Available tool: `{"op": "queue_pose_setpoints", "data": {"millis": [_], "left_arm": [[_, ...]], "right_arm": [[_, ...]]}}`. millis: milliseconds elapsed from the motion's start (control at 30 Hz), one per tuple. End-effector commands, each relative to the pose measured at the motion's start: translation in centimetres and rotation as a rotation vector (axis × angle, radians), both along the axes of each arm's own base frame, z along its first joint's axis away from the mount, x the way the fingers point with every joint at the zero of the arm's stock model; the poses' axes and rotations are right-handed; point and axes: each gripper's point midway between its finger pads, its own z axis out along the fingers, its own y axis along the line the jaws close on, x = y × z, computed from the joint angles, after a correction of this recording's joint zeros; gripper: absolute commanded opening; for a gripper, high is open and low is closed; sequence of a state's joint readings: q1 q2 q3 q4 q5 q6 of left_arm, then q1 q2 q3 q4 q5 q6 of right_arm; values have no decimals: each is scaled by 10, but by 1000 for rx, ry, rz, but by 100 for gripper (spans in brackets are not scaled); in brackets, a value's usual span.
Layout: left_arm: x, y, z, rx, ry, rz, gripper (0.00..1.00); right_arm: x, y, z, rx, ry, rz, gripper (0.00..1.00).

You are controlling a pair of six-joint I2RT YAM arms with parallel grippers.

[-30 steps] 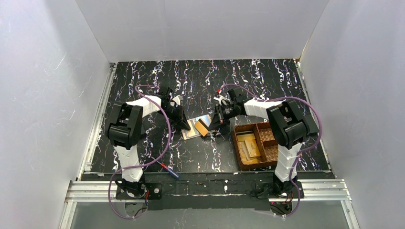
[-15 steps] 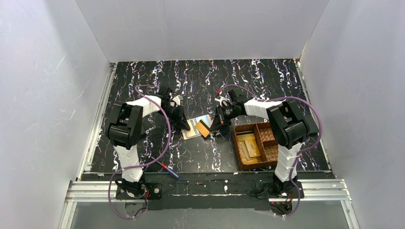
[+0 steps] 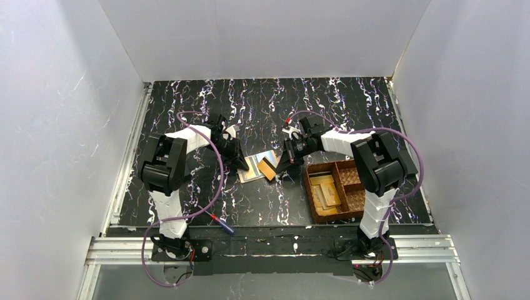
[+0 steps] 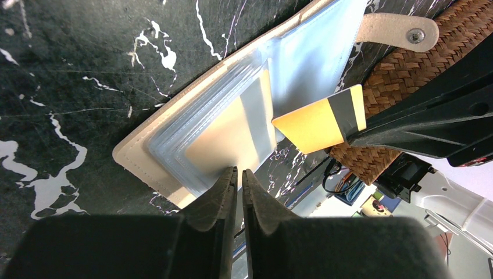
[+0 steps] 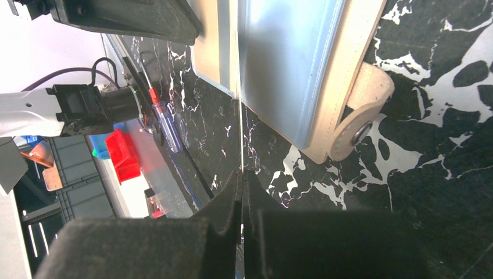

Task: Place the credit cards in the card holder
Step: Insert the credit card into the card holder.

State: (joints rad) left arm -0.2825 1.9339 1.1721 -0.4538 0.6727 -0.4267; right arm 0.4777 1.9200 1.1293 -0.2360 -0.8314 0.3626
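The right fingers [image 5: 232, 189] are pressed together on one gold card [image 4: 317, 123] with a grey stripe, holding it on edge so its free corner hangs just over the right side of the open card holder [image 4: 302, 58]. The left fingers [image 4: 228, 183] are narrow, almost touching, with their tips on the holder's near edge at the clear sleeves. I cannot tell whether they pinch a sleeve or only pin the holder to the surface [image 3: 206, 100]. Against the last second very little has changed: the card sits at about the same spot at the holder's edge and is not yet in a sleeve, so the insertion seems stalled at lining up. By count there is one card in hand and one tan card [image 4: 224, 136] already behind plastic. A small stack of cards [image 3: 326, 189], number unclear, lies in one basket [image 3: 355, 199]. One screwdriver [image 3: 222, 224] lies near the arm bases.
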Motion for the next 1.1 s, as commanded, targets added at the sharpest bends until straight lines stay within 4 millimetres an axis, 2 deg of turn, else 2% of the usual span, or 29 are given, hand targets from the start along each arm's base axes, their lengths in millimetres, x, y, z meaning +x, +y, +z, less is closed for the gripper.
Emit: {"op": "queue_pose_setpoints", "data": {"millis": [0, 400, 567, 700, 833, 1067], "left_arm": [[-8, 15, -17, 84, 21, -8, 7], [-7, 14, -16, 78, 22, -8, 7], [-7, 13, -16, 75, 19, -9, 6], [-6, 12, -15, 70, 20, -8, 6], [-6, 13, -15, 70, 18, -8, 6], [-6, 12, -16, 65, 20, -8, 5]], "right_arm": [[1, -4, 13, 13, -42, -1, 1], [-5, 3, 13, 31, -40, 28, 1], [-3, 6, 34, 75, -81, 12, 1], [-6, 5, 31, 66, -73, 18, 1], [-4, 6, 41, 76, -96, 18, 1], [-9, 6, 20, 36, -43, 39, 1]]}}
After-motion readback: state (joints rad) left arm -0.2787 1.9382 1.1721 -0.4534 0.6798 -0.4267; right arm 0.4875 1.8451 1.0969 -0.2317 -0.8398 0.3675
